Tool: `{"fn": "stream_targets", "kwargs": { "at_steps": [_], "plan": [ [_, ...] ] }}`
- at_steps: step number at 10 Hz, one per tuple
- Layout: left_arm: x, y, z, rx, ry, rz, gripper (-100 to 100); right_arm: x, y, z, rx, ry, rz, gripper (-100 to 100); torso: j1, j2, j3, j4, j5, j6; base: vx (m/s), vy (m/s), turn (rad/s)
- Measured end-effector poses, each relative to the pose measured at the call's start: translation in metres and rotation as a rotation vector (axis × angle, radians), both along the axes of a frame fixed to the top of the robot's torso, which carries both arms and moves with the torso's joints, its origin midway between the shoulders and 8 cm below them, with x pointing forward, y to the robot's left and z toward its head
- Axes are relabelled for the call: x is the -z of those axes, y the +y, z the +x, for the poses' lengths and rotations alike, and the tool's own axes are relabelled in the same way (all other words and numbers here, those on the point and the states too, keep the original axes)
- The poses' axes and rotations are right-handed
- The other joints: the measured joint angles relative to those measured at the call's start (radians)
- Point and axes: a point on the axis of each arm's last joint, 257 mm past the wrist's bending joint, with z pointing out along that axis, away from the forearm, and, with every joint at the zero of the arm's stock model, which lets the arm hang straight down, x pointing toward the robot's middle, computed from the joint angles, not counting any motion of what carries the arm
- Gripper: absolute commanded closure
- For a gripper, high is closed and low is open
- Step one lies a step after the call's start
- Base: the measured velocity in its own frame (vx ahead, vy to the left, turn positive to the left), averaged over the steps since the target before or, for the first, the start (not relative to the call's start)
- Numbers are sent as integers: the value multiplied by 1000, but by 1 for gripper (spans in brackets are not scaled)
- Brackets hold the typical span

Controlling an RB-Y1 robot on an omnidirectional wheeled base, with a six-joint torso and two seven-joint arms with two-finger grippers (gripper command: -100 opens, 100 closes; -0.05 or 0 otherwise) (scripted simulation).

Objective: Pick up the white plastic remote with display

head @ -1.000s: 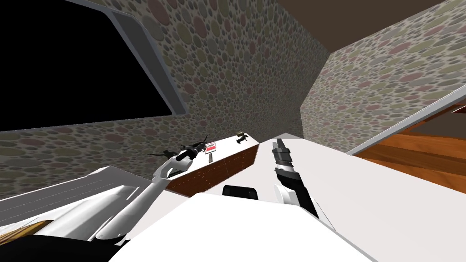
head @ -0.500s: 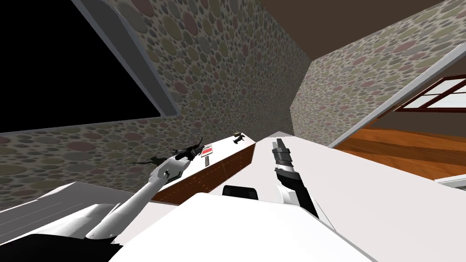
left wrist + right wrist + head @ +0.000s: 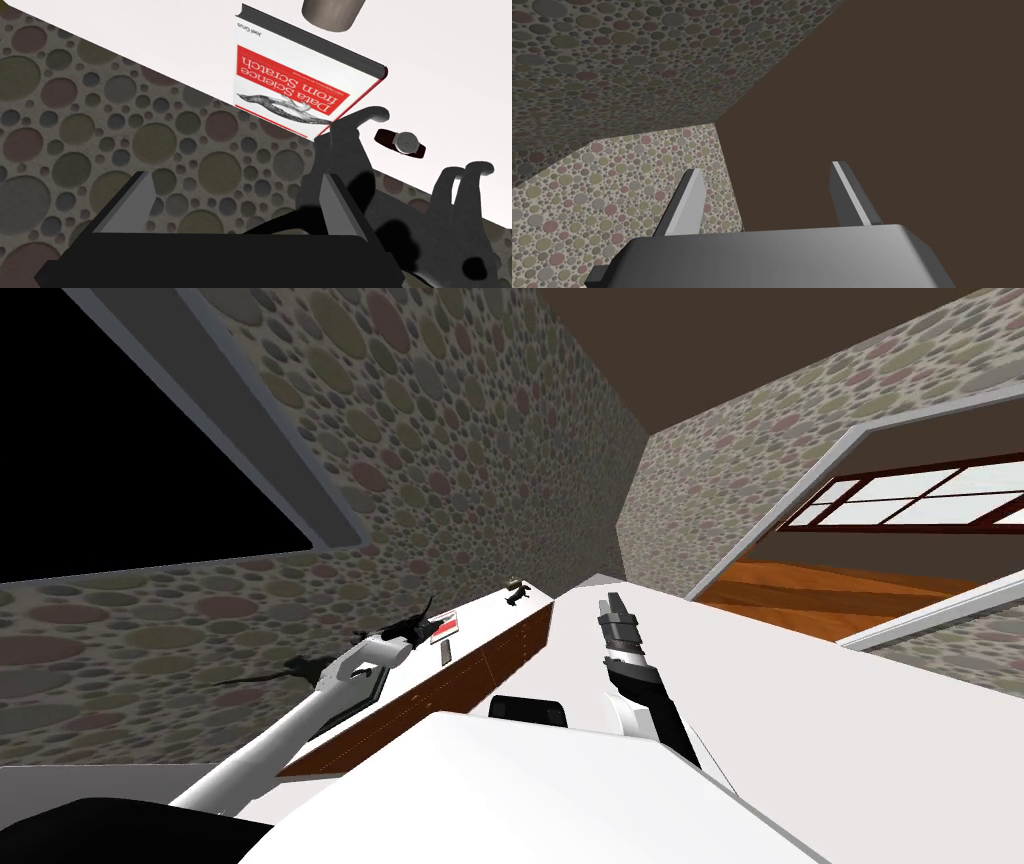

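Note:
A low cabinet with a white top [image 3: 492, 618] and brown drawer fronts stands against the pebble-patterned wall. On its top stands a grey cup-like thing beside a red and white book [image 3: 446, 626]. My left gripper [image 3: 408, 626] hovers over the top's wall side, just short of the book. In the left wrist view it is open [image 3: 237, 200] with nothing between its fingers; the book [image 3: 295, 85] lies beyond them. My right gripper [image 3: 612, 606] is held up in front of me, open [image 3: 767, 200] and empty.
The grey cup-like thing [image 3: 332, 12] stands past the book and a dark-strapped wristwatch [image 3: 402, 142] lies beside it. A small dark figure [image 3: 515, 591] sits at the cabinet's far end. A doorway with a wood floor [image 3: 820, 588] opens on the right.
My head view has swung, bringing the doorway and a window more into sight. My left arm has stretched further out along the cabinet top by the book. The right arm has kept its pose.

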Motion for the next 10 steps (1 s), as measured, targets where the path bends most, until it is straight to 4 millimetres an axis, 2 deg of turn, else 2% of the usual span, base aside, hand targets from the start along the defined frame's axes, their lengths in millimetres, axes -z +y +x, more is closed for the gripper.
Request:
{"fn": "stream_targets", "kwargs": {
  "at_steps": [2, 4, 6, 9, 10],
  "plan": [
    [20, 9, -20, -29, 73, -15, -100, 0, 0, 0, 0, 0, 0, 0, 1, 0, 0, 0, 0, 0, 46, 38, -259],
    [42, 14, -46, -61, 159, -34, -100, 0, 0, 0, 0, 0, 0, 0, 0, -1, -1, 0, 0, -1, 35, 32, -171],
    [63, 23, -74, -97, 253, -61, -100, 0, 0, 0, 0, 0, 0, 0, 1, -1, 0, 0, 0, 0, 42, 50, -316],
    [100, 25, -137, -165, 426, -115, -100, 0, 0, 0, 0, 0, 0, 0, 2, -2, -1, 0, 0, -1, 55, 53, -246],
    [110, 26, -161, -189, 481, -135, -100, 0, 0, 0, 0, 0, 0, 0, 1, -2, -1, 0, 0, -1, 35, 23, -41]
  ]
}}
